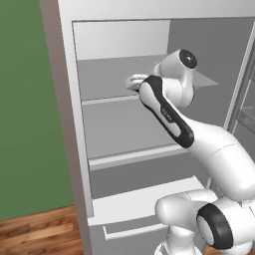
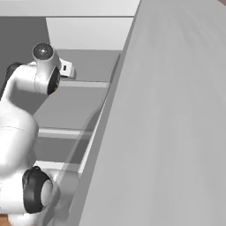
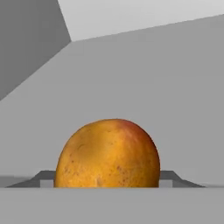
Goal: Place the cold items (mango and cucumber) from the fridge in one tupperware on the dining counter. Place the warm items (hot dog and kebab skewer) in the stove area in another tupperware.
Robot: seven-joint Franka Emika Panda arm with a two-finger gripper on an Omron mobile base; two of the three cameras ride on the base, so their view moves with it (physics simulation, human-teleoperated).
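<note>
A: Hand view, lower centre. What state is the gripper (image 3: 107, 183) in?

B: Its dark tips flank the mango (image 3: 108, 154) on either side, spread wide. Whether they press the skin cannot be told.

A: Where does the mango lie?

B: On a pale grey shelf inside the fridge (image 1: 119, 117), upper centre of the left base view.

A: The risk?

B: A round fruit probably rolls. An off-centre squeeze could push it deeper along the shelf.
</note>
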